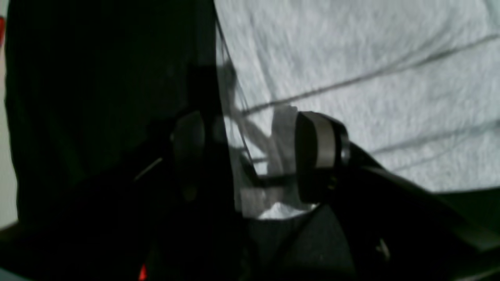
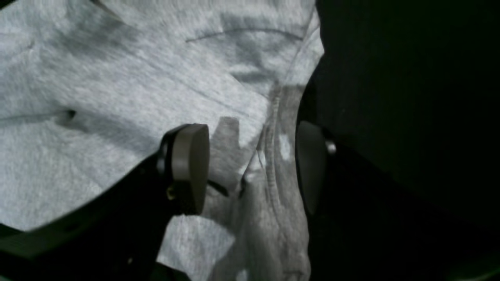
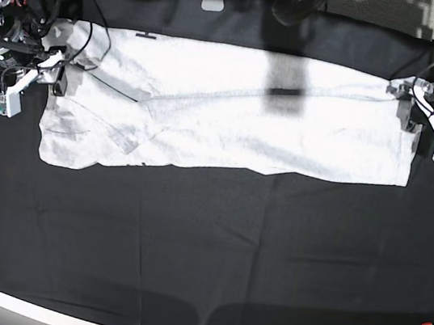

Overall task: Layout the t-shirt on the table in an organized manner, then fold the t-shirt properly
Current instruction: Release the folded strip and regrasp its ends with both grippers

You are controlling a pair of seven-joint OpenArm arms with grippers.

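I see the t-shirt (image 3: 231, 120) stretched flat across the far tabletop (image 3: 204, 250). Left tool (image 1: 250, 156) and right tool (image 2: 250, 168) gape, seemingly gripping nothing. Light, limp cloth; I'd pinch hems.

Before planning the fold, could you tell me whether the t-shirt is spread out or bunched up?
Spread out: the t-shirt lies stretched lengthwise across the table, with some wrinkles.

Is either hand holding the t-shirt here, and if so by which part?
Neither. Both the left hand and right hand are open, each straddling an end edge of the t-shirt.
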